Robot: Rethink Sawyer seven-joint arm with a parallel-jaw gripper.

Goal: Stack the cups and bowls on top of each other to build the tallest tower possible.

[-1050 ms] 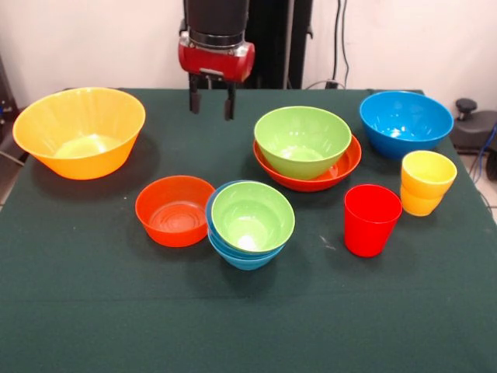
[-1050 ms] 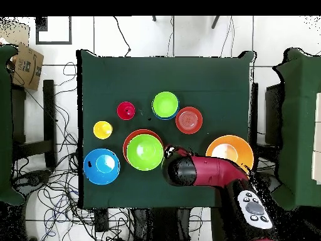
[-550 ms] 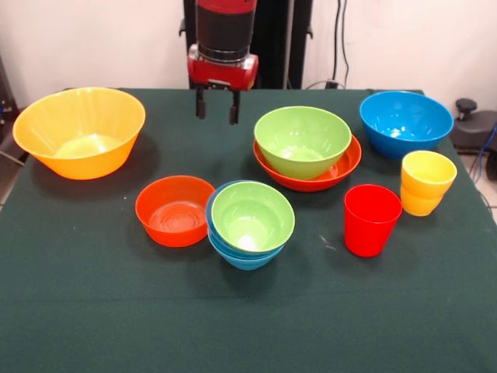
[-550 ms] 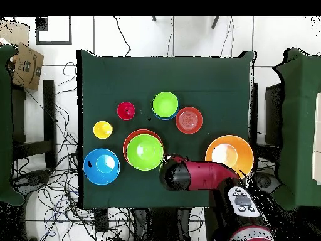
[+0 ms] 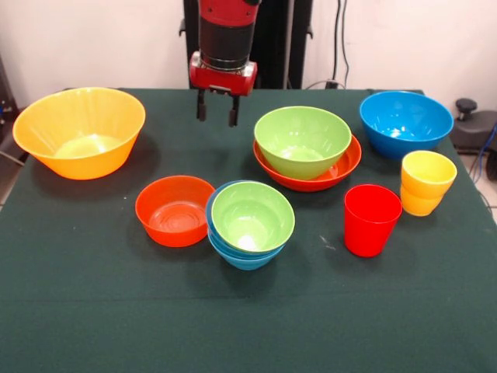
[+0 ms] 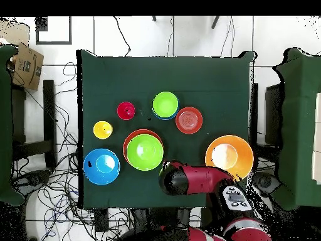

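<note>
Bowls [image 5: 303,140] and cups [image 5: 371,219] sit below the empty, parted tool [image 5: 217,110].

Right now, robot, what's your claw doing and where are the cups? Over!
Gripper open, empty, up over the table's back. Red cup and yellow cup standing apart, unstacked. Two bowl pairs nested. Nothing blocking.

Glossy, smooth plastic bowls [image 5: 303,140] and cups [image 5: 371,219] sit on a matt dark green cloth surface [image 5: 93,311].
</note>
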